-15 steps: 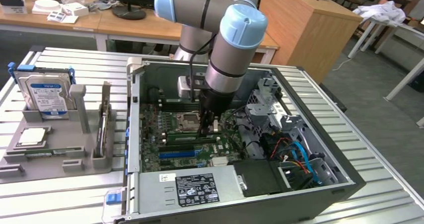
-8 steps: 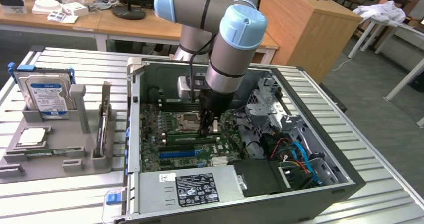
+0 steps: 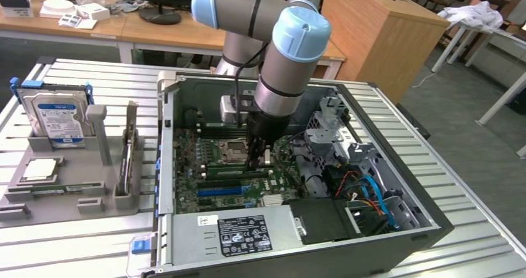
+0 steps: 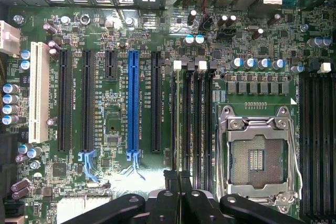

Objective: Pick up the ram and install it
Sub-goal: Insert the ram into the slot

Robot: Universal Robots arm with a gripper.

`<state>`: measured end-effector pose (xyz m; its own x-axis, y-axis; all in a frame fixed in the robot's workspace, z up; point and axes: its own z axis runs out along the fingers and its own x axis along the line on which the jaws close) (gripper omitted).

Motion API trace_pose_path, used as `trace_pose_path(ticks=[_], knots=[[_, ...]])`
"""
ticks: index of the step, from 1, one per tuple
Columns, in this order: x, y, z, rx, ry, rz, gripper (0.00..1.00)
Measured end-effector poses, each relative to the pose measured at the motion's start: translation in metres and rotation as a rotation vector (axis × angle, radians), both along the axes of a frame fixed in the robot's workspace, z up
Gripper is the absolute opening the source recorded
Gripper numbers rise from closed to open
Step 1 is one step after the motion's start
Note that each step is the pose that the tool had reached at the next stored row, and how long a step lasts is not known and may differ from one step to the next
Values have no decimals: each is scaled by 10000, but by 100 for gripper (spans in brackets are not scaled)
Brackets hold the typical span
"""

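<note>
My gripper (image 3: 260, 159) reaches down into the open computer case (image 3: 427, 228) and stands on the motherboard beside the CPU socket (image 3: 233, 148). In the wrist view its fingers (image 4: 172, 195) are pressed together over the outermost of several black memory slots (image 4: 198, 119). The ram (image 4: 178, 124) shows edge-on as a thin green strip running along that slot straight out from between the fingertips of my gripper (image 4: 178, 178). In the exterior view the ram (image 3: 234, 173) is a green strip lying level at the gripper's foot. How deep it sits in the slot is not visible.
The bare CPU socket (image 4: 257, 156) lies close beside the slots, and a blue expansion slot (image 4: 133, 103) on the other side. More memory slots (image 4: 315, 129) lie beyond the socket. Cables (image 3: 370, 192) and the power supply (image 3: 238, 232) fill the case. A hard drive (image 3: 58, 118) stands in the grey fixture at the exterior view's left.
</note>
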<state>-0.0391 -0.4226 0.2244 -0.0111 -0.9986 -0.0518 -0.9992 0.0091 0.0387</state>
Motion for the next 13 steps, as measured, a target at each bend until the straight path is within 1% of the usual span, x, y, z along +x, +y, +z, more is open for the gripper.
trace_pose_path(ticks=[2,3,4,5,13], knots=[[0,0,0,0,0,0,13],[0,0,0,1,0,0,18],[0,0,0,1,0,0,18],[0,0,0,0,0,0,25],[0,0,3,-1,0,0,25]])
